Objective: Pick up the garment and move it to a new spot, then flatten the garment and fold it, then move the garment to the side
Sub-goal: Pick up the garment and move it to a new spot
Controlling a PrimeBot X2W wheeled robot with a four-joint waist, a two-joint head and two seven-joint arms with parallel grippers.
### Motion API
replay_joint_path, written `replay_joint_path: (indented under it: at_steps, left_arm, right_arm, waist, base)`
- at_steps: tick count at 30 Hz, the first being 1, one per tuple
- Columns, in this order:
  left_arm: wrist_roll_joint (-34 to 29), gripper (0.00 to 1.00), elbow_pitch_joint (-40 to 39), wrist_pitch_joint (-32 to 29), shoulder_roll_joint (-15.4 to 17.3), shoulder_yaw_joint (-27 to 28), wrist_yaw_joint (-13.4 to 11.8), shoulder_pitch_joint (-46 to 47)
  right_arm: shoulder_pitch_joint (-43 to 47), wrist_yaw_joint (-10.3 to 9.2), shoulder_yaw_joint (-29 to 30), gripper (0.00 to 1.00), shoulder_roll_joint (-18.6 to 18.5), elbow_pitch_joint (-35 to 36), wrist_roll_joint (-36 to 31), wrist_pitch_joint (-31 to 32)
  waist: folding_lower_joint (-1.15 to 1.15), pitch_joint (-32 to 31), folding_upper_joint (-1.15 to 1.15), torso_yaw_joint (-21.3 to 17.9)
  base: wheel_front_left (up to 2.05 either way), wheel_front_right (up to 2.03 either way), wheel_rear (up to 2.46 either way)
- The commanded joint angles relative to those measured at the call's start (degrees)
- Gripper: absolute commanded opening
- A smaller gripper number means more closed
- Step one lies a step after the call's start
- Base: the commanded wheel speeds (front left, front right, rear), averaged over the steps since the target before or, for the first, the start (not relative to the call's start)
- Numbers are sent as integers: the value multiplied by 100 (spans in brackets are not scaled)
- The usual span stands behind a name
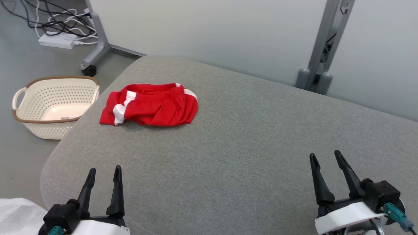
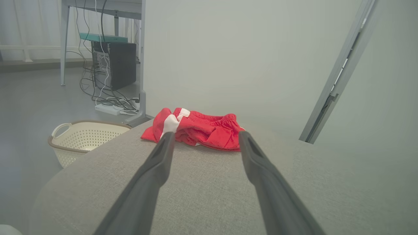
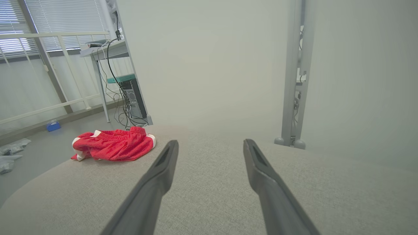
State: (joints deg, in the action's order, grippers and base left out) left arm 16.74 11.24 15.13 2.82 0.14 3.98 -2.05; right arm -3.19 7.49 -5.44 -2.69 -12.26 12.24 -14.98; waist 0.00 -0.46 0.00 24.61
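1. Left gripper (image 1: 105,168) and right gripper (image 1: 325,153) are being held wide apart and empty over the grey cushion's (image 1: 245,130) near edge.
2. The red garment (image 1: 150,104) is being borne crumpled on the cushion's far left part, its long axis running crosswise.
3. The left gripper is being judged nearer, with the garment lying straight ahead of it.

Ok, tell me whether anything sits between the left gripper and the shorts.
Nothing visible does. Only bare grey cushion lies between the open left gripper and the shorts. The basket stands on the floor beyond the cushion's left edge, off that line.
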Motion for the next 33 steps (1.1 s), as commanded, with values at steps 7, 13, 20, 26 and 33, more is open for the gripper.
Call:
replay_joint_path:
  at_steps: [7,13,20,26,33]
  left_arm:
    - [109,100,-194,-6,19,167,-84,-112]
    - [158,100,-262,-6,19,194,-147,-154]
    - [140,100,-267,-6,19,171,-170,-163]
    - [157,100,-207,-6,19,180,-112,-126]
    - [-176,100,197,-6,16,338,110,194]
  right_arm:
    - [-197,1,-311,100,-37,-105,-75,-20]
    - [-330,1,-395,100,-39,-202,-60,-20]
    - [-299,1,-432,100,-38,-241,-31,-20]
    - [-215,1,-405,100,-39,-230,-63,-20]
    - [-30,1,-155,100,-39,-157,-217,-20]
  waist:
    - [0,89,0,528]
    - [0,119,0,546]
    - [0,68,0,512]
    - [0,4,0,470]
    - [0,-32,0,443]
  base:
    - [0,0,0]
    - [0,0,0]
    - [0,0,0]
    - [0,0,0]
    - [0,0,0]
